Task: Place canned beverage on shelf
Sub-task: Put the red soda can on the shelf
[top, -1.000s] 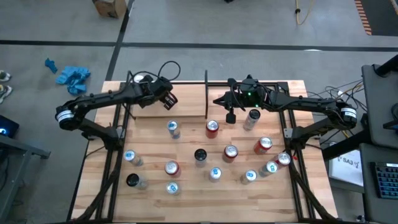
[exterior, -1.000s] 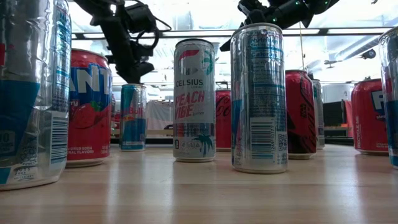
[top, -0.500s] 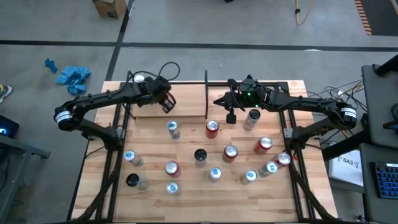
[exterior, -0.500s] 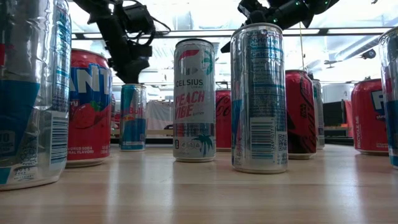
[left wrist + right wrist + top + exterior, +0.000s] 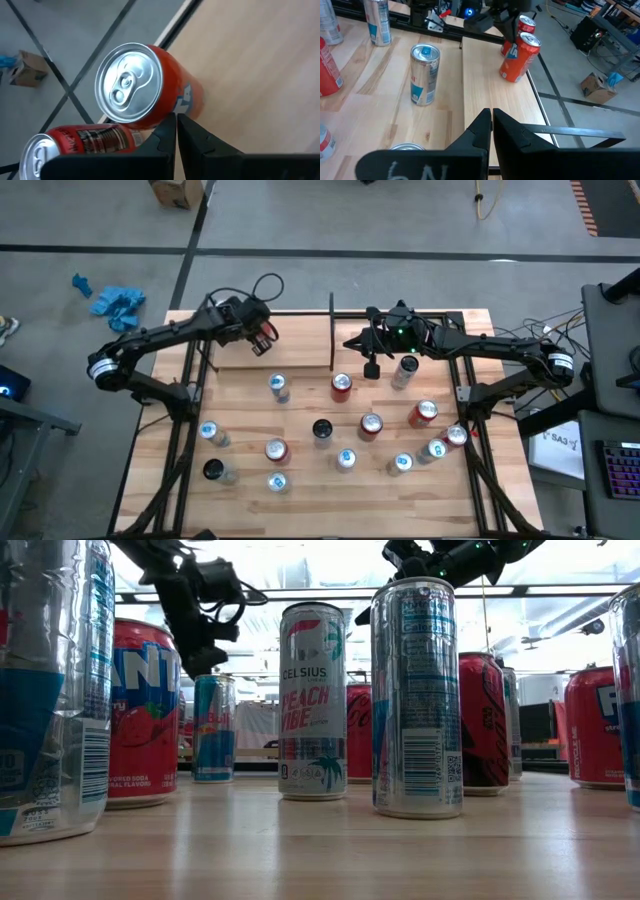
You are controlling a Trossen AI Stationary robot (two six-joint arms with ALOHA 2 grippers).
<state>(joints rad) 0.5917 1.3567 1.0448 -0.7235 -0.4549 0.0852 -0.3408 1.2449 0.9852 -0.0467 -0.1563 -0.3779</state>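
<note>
hovering left gripper above shelf

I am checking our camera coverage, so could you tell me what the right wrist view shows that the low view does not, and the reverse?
Only the right wrist view shows the orange can and the red can behind it at the edge of the light wood shelf, plus the shut right gripper. Only the low view shows the can labels side-on, such as the Celsius can and a tall silver can. Both show the left gripper raised above the table, and cans standing upright.
</note>
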